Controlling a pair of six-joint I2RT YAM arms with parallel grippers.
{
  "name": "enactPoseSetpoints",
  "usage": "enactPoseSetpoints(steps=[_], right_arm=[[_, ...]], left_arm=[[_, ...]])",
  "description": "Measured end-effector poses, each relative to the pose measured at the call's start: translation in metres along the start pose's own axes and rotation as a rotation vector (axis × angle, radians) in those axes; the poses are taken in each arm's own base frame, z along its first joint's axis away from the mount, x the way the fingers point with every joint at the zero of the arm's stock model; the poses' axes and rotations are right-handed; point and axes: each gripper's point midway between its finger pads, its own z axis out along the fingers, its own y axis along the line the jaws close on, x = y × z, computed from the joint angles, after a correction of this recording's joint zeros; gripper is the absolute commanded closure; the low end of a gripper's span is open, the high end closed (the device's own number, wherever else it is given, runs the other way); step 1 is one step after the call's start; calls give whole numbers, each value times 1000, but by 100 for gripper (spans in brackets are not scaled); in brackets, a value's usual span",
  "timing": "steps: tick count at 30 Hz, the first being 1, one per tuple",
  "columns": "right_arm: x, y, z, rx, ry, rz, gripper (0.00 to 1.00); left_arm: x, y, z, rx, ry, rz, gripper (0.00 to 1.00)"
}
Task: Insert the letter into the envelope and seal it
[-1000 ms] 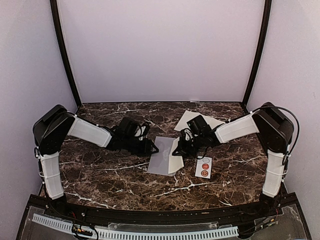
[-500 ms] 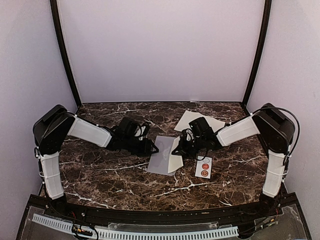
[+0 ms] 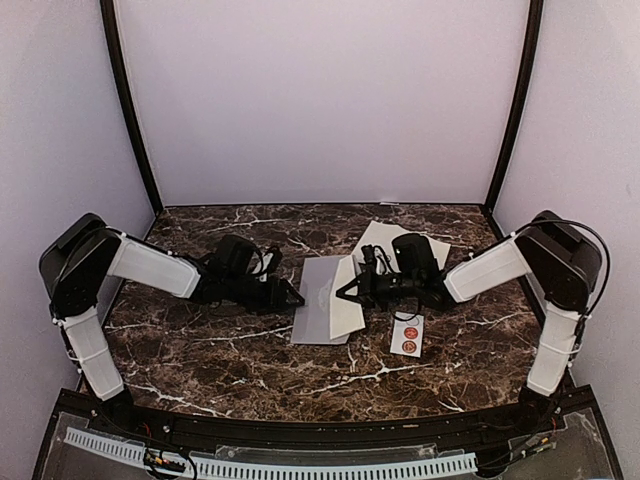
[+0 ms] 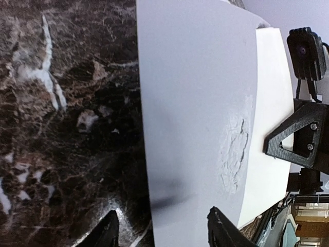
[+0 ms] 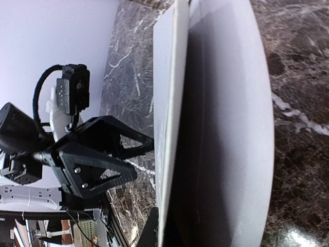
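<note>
**Left gripper** (image 3: 290, 296): In the top view it sits low over the dark marble-patterned table (image 3: 200, 350), with its tips just beside the left long edge of the envelope (image 3: 322, 300). The left wrist view adds detail. Both black fingers (image 4: 105, 235) stand apart, open, and the envelope's left long edge lies between them, unpinched.

**Envelope:** It is smooth grey-lavender paper, a long rectangle at table centre between the two grippers. Only the left wrist view resolves the embossed, wrinkled emblem (image 4: 234, 154) near its right edge.

**Letter** (image 3: 352, 303): This is a plain white sheet showing past the envelope's right edge. In the left wrist view it is a pale strip beyond the grey paper.

**Right gripper** (image 3: 346, 292): Its tips reach across the letter from the right. The left wrist view shows one triangular, bolted black finger against the white sheet. The right wrist view shows the sheets edge-on and bowed. One dark finger lies beside the thin edge and the other is hidden, but the jaws are shut, probably clamping the paper. The broad shaded surface there is probably the letter's underside.

**Paper** (image 3: 385, 235): A second white sheet lies behind the right gripper and is seen only from above.

**Sticker strip** (image 3: 407, 333): It is small and white with two red round seals, and lies near the letter's right side without touching it.
</note>
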Motion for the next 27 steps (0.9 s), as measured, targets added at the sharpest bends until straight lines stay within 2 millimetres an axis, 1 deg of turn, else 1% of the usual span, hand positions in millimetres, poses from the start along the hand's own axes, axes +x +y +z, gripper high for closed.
enactPoseSetpoints(steps=[3, 5, 8, 11, 17, 19, 20, 21, 22, 25, 27], right_arm=[[1, 12, -4, -54, -4, -55, 100], [2, 17, -7, -77, -3, -87, 100], [4, 24, -11, -106, 1, -126, 100], [5, 36, -17, -137, 2, -163, 100], [2, 72, -36, -214, -13, -248, 100], [1, 83, -44, -233, -21, -270, 100], [1, 88, -48, -240, -24, -281, 100], [0, 93, -51, -245, -27, -293, 100], [0, 99, -53, -252, -30, -305, 100], [-2, 113, -60, -263, -35, -334, 100], [-4, 122, -62, -274, -40, -351, 100]], left_arm=[[-9, 0, -18, 12, -36, -8, 30], [-13, -2, -28, 28, -59, -9, 27], [-13, -10, -39, 65, -71, -1, 24], [-12, -20, -46, 110, -75, 10, 23], [-12, -48, -62, 231, -74, 43, 23], [-13, -58, -69, 268, -76, 57, 29], [-14, -64, -72, 288, -77, 64, 37], [-14, -70, -77, 311, -78, 71, 40], [-15, -76, -81, 330, -81, 78, 46], [-19, -96, -96, 404, -94, 110, 55], [-20, -107, -104, 443, -102, 133, 58]])
